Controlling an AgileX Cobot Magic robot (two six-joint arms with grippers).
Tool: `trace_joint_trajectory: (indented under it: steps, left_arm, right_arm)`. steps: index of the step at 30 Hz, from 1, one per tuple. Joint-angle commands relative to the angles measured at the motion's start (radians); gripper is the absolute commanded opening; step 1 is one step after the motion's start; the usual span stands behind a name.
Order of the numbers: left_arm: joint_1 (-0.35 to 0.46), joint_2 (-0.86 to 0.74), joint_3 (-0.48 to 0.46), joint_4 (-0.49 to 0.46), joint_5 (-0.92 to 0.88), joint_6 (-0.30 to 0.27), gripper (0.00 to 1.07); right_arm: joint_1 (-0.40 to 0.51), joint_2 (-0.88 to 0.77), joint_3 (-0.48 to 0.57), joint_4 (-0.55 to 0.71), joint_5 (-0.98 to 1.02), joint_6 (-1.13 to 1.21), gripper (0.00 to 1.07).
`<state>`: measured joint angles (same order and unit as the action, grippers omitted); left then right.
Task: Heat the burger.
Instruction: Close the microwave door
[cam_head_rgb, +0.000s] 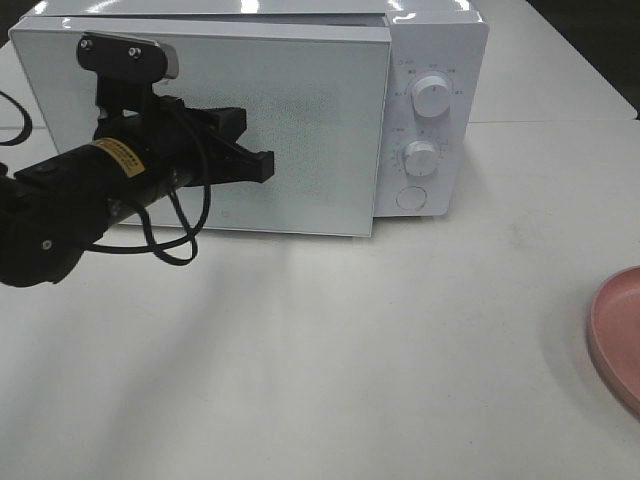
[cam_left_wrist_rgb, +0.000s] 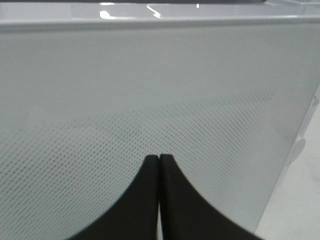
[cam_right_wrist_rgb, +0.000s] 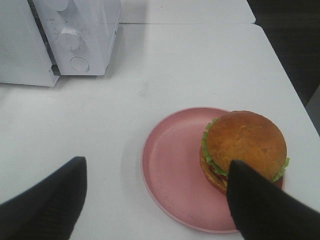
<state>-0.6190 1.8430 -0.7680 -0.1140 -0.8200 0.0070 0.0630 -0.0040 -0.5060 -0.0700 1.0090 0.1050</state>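
Left gripper (cam_head_rgb: 262, 165) closed, empty, tips at microwave door (cam_head_rgb: 300, 130), left-centre of overhead frame. Right gripper (cam_right_wrist_rgb: 155, 200) wide open, empty, above burger (cam_right_wrist_rgb: 245, 150) on pink plate (cam_right_wrist_rgb: 170, 170), lower right.

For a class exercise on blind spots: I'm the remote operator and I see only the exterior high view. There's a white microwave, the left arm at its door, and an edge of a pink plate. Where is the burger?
Observer: The burger sits on the pink plate, off-centre toward one rim, as the right wrist view shows.
Operator: Is the right gripper holding it?
Observer: No. The right gripper is open, its fingers spread wide above the plate.
Operator: And the left gripper's jaws?
Observer: The left gripper is shut, fingertips together, pointed at the microwave door.
Operator: Is the door open?
Observer: It stands slightly ajar at the control-panel side; nothing of the inside shows.
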Motion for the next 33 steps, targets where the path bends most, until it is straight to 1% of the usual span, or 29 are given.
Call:
trace_joint_trajectory:
  steps: [1,2,3,4,5,6,7,9,10,12,13,14,15,17,18,20,21,22,25,26,28,33]
  left_arm:
    - [-0.016,0.024,-0.045,-0.027,-0.001,0.005,0.00]
    - [-0.020,0.045,-0.079,-0.027,0.013,0.005,0.00]
    - [-0.020,0.045,-0.079,-0.027,0.013,0.005,0.00]
    - [-0.023,0.056,-0.098,-0.027,0.025,0.005,0.00]
    - [-0.029,0.073,-0.136,-0.031,0.049,0.009,0.00]
    - [-0.029,0.073,-0.136,-0.031,0.049,0.009,0.00]
    - [-0.029,0.092,-0.166,-0.030,0.057,0.012,0.00]
    - [-0.029,0.100,-0.177,-0.030,0.060,0.012,0.00]
    - [-0.029,0.117,-0.206,-0.040,0.069,0.012,0.00]
    - [-0.029,0.125,-0.222,-0.045,0.072,0.014,0.00]
    - [-0.029,0.140,-0.252,-0.057,0.081,0.014,0.00]
    - [-0.029,0.140,-0.252,-0.057,0.081,0.014,0.00]
    - [-0.029,0.155,-0.279,-0.066,0.096,0.014,0.00]
    - [-0.029,0.160,-0.292,-0.070,0.099,0.014,0.00]
    - [-0.029,0.174,-0.319,-0.071,0.109,0.017,0.00]
    - [-0.029,0.180,-0.332,-0.071,0.113,0.021,0.00]
    - [-0.029,0.193,-0.354,-0.073,0.117,0.023,0.00]
    - [-0.029,0.208,-0.379,-0.086,0.122,0.039,0.00]
    - [-0.029,0.216,-0.391,-0.093,0.126,0.042,0.00]
    - [-0.029,0.229,-0.414,-0.108,0.130,0.043,0.00]
    - [-0.029,0.229,-0.429,-0.117,0.134,0.043,0.00]
    - [-0.029,0.209,-0.431,-0.099,0.176,0.043,0.00]
  right_arm:
    - [-0.004,-0.027,0.001,0.002,-0.011,-0.007,0.75]
    - [-0.004,-0.027,0.001,0.002,-0.011,-0.007,0.75]
    - [-0.004,-0.027,0.001,0.002,-0.011,-0.007,0.75]
    - [-0.004,-0.027,0.001,0.002,-0.011,-0.007,0.75]
    - [-0.004,-0.027,0.001,0.002,-0.011,-0.007,0.75]
    - [-0.004,-0.027,0.001,0.002,-0.011,-0.007,0.75]
    - [-0.004,-0.027,0.001,0.002,-0.011,-0.007,0.75]
    - [-0.004,-0.027,0.001,0.002,-0.011,-0.007,0.75]
    - [-0.004,-0.027,0.001,0.002,-0.011,-0.007,0.75]
    - [-0.004,-0.027,0.001,0.002,-0.011,-0.007,0.75]
    - [-0.004,-0.027,0.001,0.002,-0.011,-0.007,0.75]
    - [-0.004,-0.027,0.001,0.002,-0.011,-0.007,0.75]
    - [-0.004,-0.027,0.001,0.002,-0.011,-0.007,0.75]
    - [-0.004,-0.027,0.001,0.002,-0.011,-0.007,0.75]
    - [-0.004,-0.027,0.001,0.002,-0.011,-0.007,0.75]
    - [-0.004,-0.027,0.001,0.002,-0.011,-0.007,0.75]
    - [-0.004,-0.027,0.001,0.002,-0.011,-0.007,0.75]
    - [-0.004,-0.027,0.001,0.002,-0.011,-0.007,0.75]
    - [-0.004,-0.027,0.001,0.002,-0.011,-0.007,0.75]
    - [-0.004,-0.027,0.001,0.002,-0.011,-0.007,0.75]
    - [-0.004,-0.027,0.001,0.002,-0.011,-0.007,0.75]
    - [-0.004,-0.027,0.001,0.002,-0.011,-0.007,0.75]
